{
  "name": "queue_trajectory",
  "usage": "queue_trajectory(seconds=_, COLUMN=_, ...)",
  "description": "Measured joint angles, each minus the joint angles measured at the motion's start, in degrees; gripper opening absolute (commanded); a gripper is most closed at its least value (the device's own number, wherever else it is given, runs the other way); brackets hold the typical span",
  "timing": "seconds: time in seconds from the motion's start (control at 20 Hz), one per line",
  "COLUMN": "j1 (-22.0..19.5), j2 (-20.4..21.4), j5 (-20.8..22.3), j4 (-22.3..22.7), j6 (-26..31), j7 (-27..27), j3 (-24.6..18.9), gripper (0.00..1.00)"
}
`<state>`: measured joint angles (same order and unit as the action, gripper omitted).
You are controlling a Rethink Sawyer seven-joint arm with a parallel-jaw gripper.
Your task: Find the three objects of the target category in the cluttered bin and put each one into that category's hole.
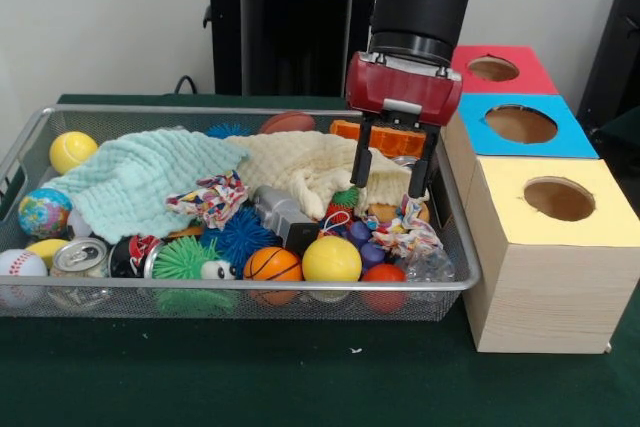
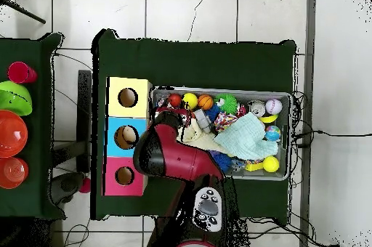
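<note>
1. The bin (image 1: 455, 285) sits on the green surface (image 1: 250, 377) and is still crowded with balls, two cloths, a soft-drink can and other toys. Judging from this, the search looks to be at an early or middle stage.

2. Only one likely bottle (image 1: 432, 265) shows: a crinkled see-through shape at the bin's right front corner, just beside a red ball (image 1: 384, 274) and partly under a patterned rag (image 1: 408, 234). No blue-labelled bottle can be made out; the others may be buried under the cream cloth (image 1: 310, 167) or the mint cloth (image 1: 140, 182), or already dropped. The pictures do not settle which.

3. The blue-surround hole (image 1: 520, 124) is the middle opening of the wooden box, between the red and yellow ones. In the overhead view something pale seems to sit inside it, but it is too small to identify.

4. The end effector (image 1: 395, 187) hangs over the right part of the bin, its two dark fingers (image 1: 361, 165) spread apart and pointing down at the cream cloth's edge. Nothing is between them; the tips are close to the cloth, but contact cannot be confirmed.

5. Still to do, by this reading: reach the visible bottle and carry it to the blue hole.
</note>
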<state>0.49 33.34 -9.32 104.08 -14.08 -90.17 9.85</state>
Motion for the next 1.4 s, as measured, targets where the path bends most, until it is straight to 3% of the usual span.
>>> queue_trajectory(seconds=0.85, j1=-1.37, j2=-0.70, j5=0.01, j4=-0.01, j6=-1.42, j7=0.00, j3=-1.77, gripper=1.00)
queue_trajectory(seconds=1.2, j1=-3.96, j2=-1.07, j5=0.60, j4=0.10, j6=-3.74, j7=-0.18, j3=-5.70, gripper=1.00)
queue_trajectory(seconds=1.4, j1=-7.76, j2=-1.06, j5=3.47, j4=0.25, j6=-4.44, j7=-0.18, j3=-9.43, gripper=1.00)
